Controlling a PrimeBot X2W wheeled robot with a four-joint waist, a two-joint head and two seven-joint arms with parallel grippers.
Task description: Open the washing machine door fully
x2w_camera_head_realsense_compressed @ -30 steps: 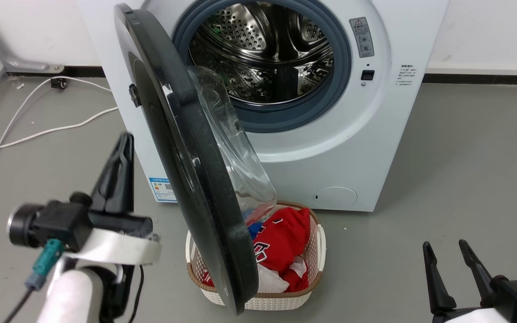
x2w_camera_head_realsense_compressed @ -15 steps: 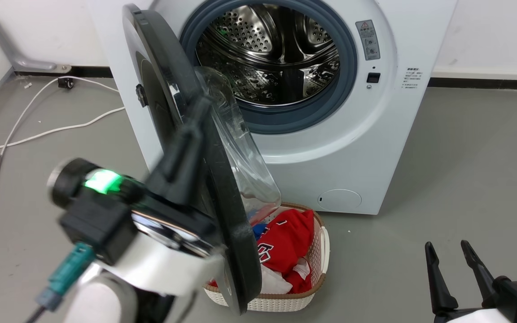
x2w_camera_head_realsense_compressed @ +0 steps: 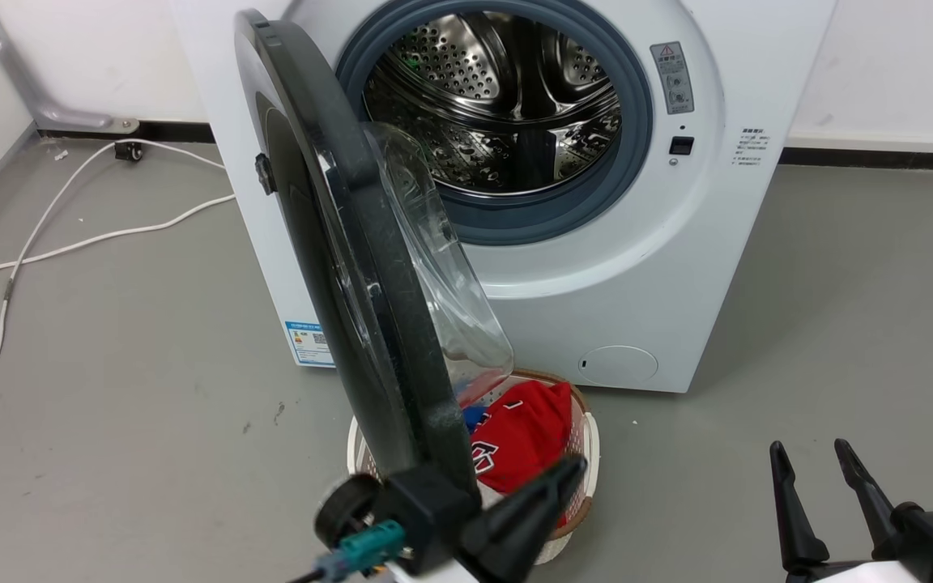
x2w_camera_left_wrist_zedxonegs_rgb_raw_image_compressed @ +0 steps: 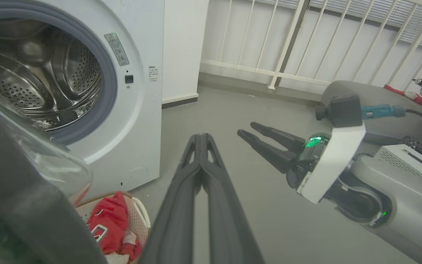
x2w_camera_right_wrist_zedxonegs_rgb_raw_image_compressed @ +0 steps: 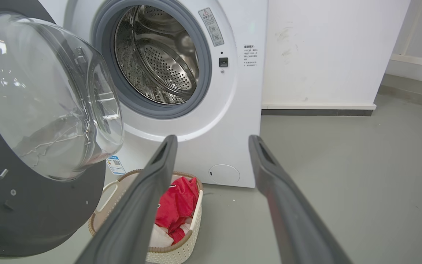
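Washing machine door [x2w_camera_head_realsense_compressed: 369,267], large, round, glossy black with clear glass bowl, hangs half open, hinged at left of the big white washing machine [x2w_camera_head_realsense_compressed: 661,267]. Left gripper [x2w_camera_head_realsense_compressed: 572,468], jaws pressed together and empty, lies nearest, beside the door's lower free rim on the bowl side. Right gripper [x2w_camera_head_realsense_compressed: 807,445], jaws parted and empty, sits well apart.

**Left gripper swings under the door**

The left gripper [x2w_camera_head_realsense_compressed: 572,471] has travelled from the lower left of the head frame, across the washing machine door [x2w_camera_head_realsense_compressed: 353,267], to bottom centre. It now points right toward the laundry basket [x2w_camera_head_realsense_compressed: 590,437], perhaps brushing the door's lower rim. The whole view has also drifted slightly.
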